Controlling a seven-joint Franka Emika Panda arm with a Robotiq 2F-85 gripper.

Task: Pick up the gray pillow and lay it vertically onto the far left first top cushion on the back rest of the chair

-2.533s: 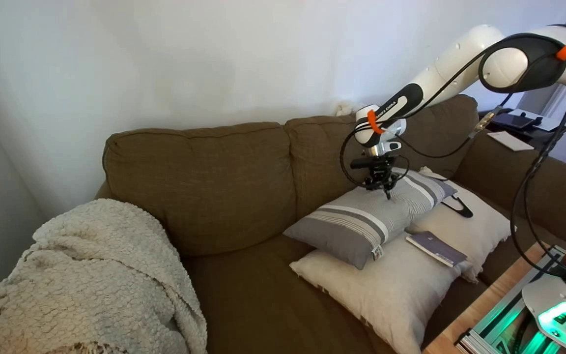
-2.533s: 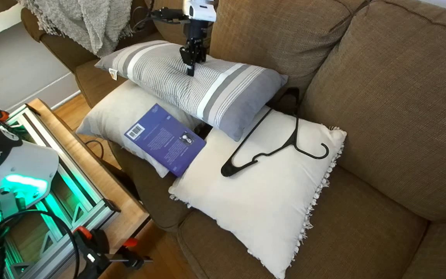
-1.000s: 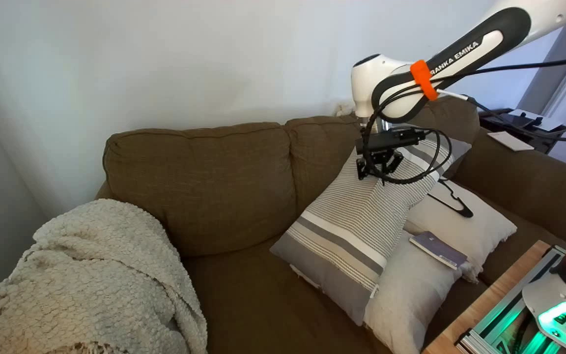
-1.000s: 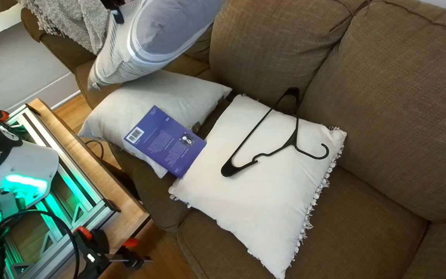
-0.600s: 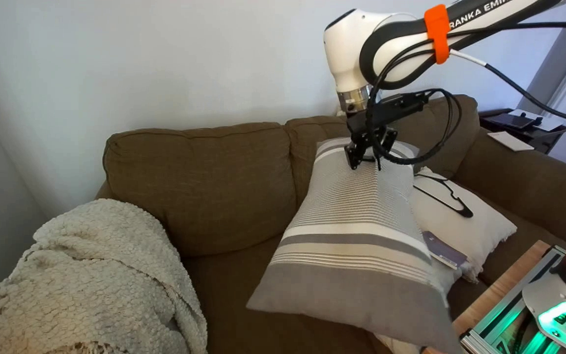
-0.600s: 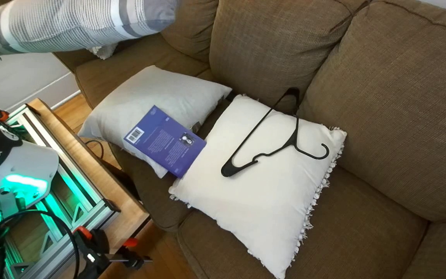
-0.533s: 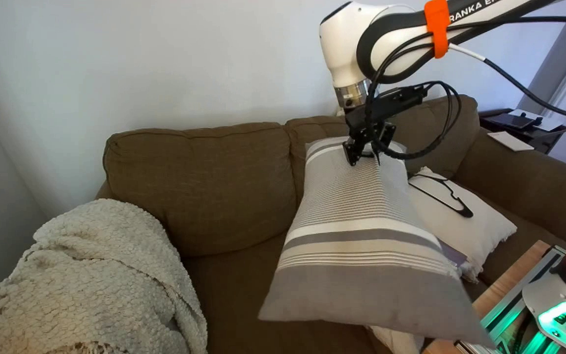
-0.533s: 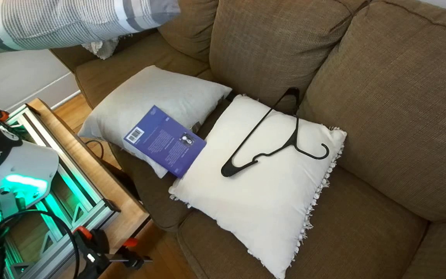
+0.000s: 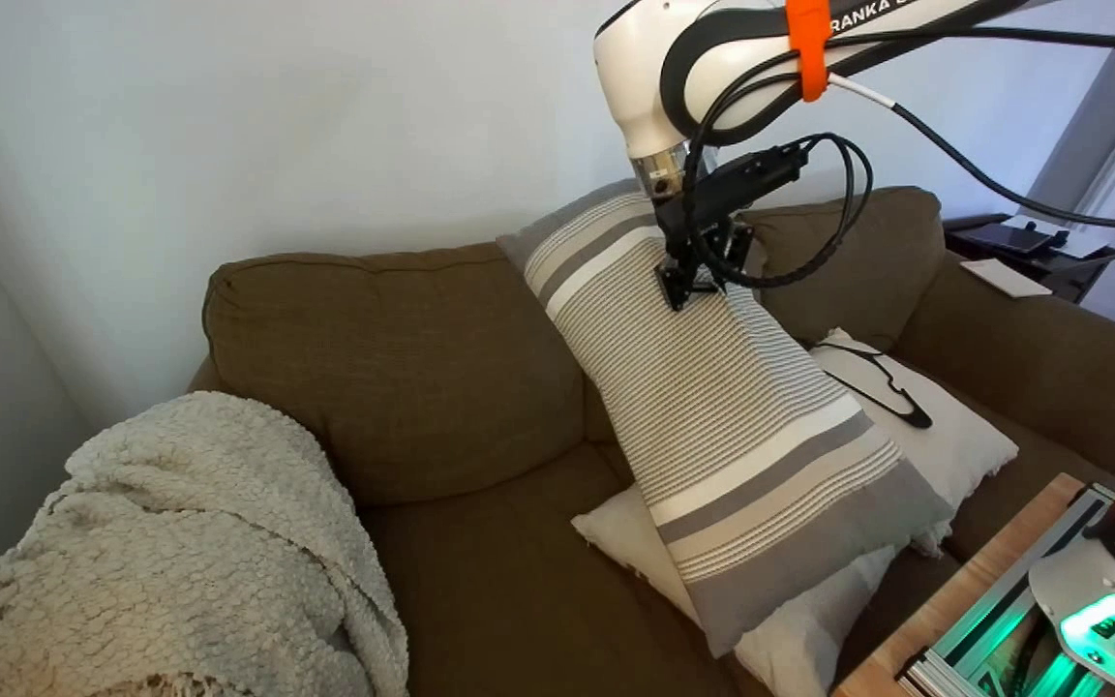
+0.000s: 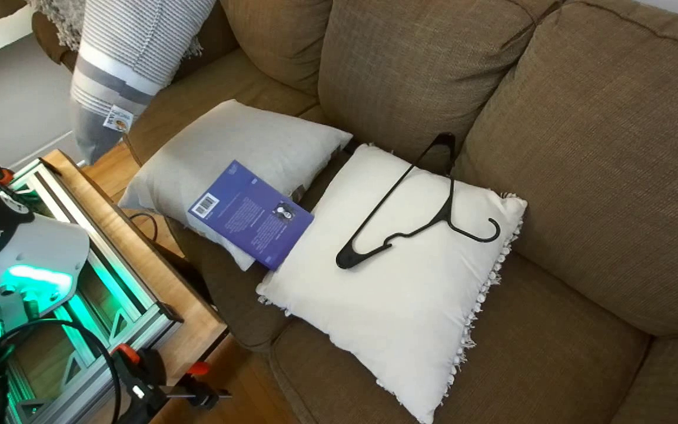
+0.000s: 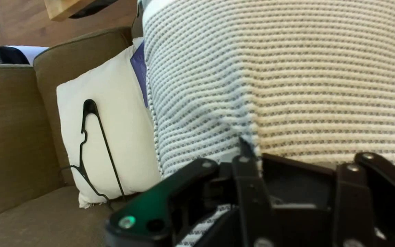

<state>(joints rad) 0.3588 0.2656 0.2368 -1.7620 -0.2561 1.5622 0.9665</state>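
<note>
Brown sofa (image 9: 490,581), white wall (image 9: 345,126). Gripper (image 9: 708,290), clamped on the gray pillow (image 9: 703,378), holds it slanted, likely for standing against the wide cushion (image 9: 393,368).

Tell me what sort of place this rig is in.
Probably a home living room, though a lounge furnished like one can't be ruled out. Signs: the big brown sofa, the fleecy cream blanket draped over one end, and a fringed white pillow on the seat.
</note>
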